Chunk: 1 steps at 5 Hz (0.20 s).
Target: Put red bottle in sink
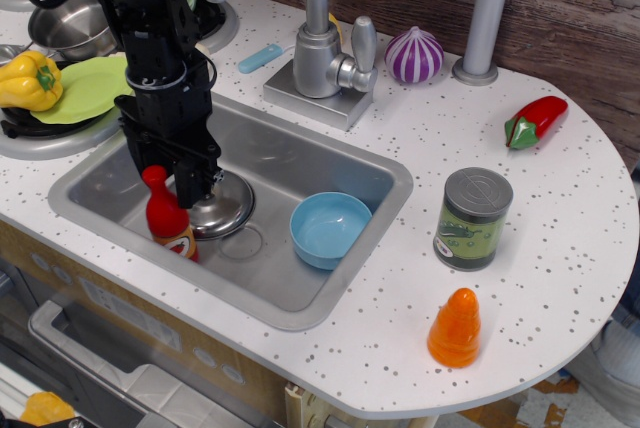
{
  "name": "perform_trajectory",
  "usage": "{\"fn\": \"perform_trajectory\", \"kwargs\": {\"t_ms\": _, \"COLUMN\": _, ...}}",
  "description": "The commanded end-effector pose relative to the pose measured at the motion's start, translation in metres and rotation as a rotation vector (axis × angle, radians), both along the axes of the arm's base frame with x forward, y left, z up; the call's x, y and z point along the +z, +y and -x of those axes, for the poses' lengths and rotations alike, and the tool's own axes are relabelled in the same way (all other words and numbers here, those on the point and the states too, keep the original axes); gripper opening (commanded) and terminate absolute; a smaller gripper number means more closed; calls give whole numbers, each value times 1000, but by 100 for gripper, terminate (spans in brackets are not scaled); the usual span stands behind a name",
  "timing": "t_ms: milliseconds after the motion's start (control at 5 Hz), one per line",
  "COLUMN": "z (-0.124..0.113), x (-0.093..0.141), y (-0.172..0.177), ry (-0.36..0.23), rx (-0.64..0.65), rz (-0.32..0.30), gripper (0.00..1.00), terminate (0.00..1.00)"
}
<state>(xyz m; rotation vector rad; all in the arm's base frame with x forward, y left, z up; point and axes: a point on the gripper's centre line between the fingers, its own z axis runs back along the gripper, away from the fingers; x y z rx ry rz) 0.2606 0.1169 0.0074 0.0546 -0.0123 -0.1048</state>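
Note:
The red bottle (pixel 167 217) stands in the front left part of the steel sink (pixel 268 160), leaning slightly, with its round cap up and its orange-and-white label facing the front. My gripper (pixel 190 191) hangs down inside the sink at the bottle's neck, over the round metal lid. The bottle's cap is between the fingers, and the jaws look open.
A light-blue bowl (pixel 329 228) lies in the sink's right half. A faucet (pixel 322 53) stands behind the sink. A green can (pixel 472 218), an orange cone toy (pixel 455 328), a chili pepper (pixel 534 120) and a purple onion (pixel 413 55) are on the counter at the right. A yellow pepper (pixel 28 80) lies on a green plate at the left.

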Motion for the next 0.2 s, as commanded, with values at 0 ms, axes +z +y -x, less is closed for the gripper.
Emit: {"fn": "perform_trajectory", "kwargs": {"t_ms": 0, "z": -6, "x": 8, "y": 3, "ry": -32, "rx": -20, "rz": -14, "gripper": 100, "terminate": 100}}
